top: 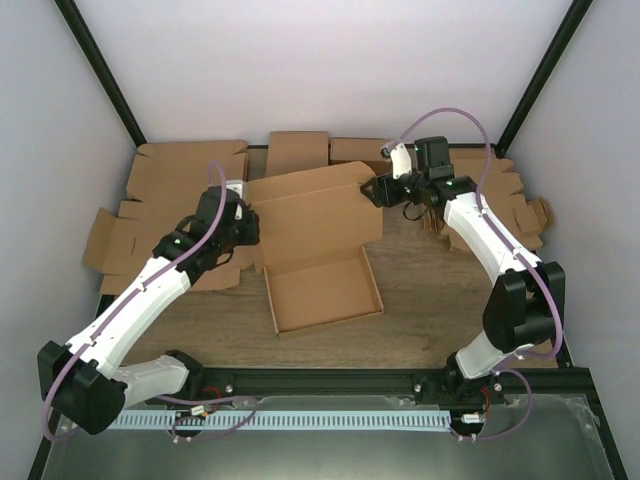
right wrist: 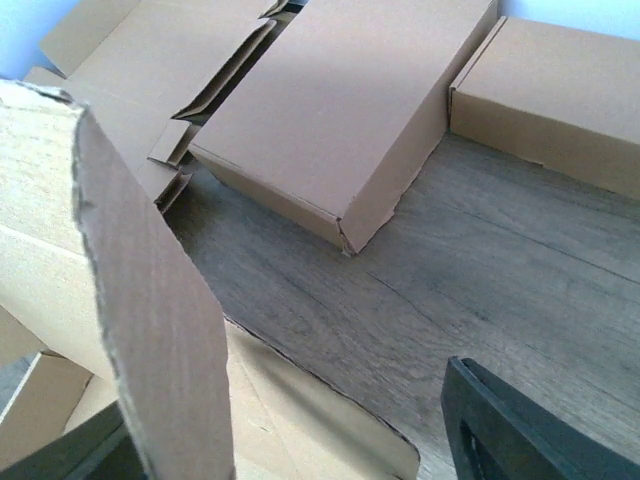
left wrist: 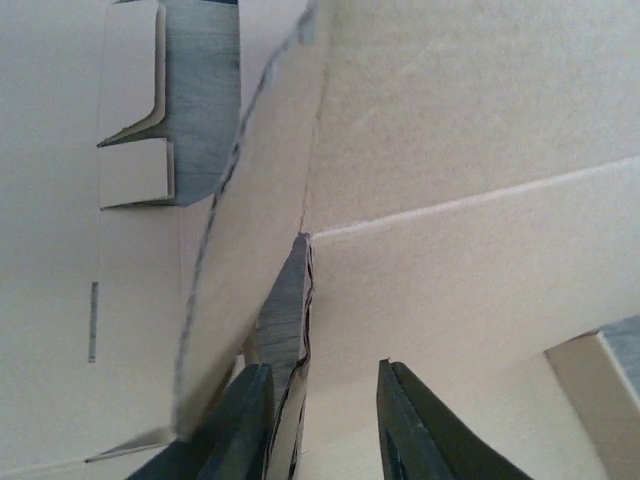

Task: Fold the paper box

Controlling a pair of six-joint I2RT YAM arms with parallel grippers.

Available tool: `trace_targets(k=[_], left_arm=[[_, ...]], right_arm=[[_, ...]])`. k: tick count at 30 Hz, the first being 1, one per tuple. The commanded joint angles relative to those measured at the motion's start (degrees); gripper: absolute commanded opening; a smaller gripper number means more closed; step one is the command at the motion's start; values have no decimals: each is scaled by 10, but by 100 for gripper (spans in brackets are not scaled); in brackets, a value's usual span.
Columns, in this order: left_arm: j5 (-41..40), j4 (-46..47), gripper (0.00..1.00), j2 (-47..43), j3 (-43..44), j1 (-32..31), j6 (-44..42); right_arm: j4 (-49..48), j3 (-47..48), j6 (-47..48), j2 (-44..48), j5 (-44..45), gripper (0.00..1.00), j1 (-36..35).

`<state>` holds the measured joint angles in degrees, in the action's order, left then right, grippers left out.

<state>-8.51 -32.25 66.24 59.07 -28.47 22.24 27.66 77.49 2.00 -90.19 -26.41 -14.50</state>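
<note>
Sitting mid table, box is half done: tray walls up, lid open, flaps untucked; left gripper and right gripper straddle lid flaps, jaws apart, unclamped; closing remains.

Mid-table, box: tray nearest the arms, lid behind it, joined along the tray's far side. At the lid's left edge, left gripper, a flap edge between its parted fingers. At the lid's far right corner, right gripper, fingers wide on either side of another flap. Behind the box, against the back wall, two closed boxes side by side. Left of the box, blanks lying flat, partly under the left arm. Right of the box, further blanks, beneath the right arm.
</note>
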Motion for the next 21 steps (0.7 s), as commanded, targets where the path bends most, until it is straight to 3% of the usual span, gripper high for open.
trace_targets(k=[1, 12, 21], left_arm=[[4, -1, 28, 0, 21, 2, -5], [16, -8, 5, -6, 12, 2, -2], [28, 6, 4, -25, 5, -1, 3]], right_arm=[[9, 19, 7, -4, -8, 62, -5], [38, 9, -13, 20, 3, 30, -26], [62, -2, -51, 58, 76, 7, -78]])
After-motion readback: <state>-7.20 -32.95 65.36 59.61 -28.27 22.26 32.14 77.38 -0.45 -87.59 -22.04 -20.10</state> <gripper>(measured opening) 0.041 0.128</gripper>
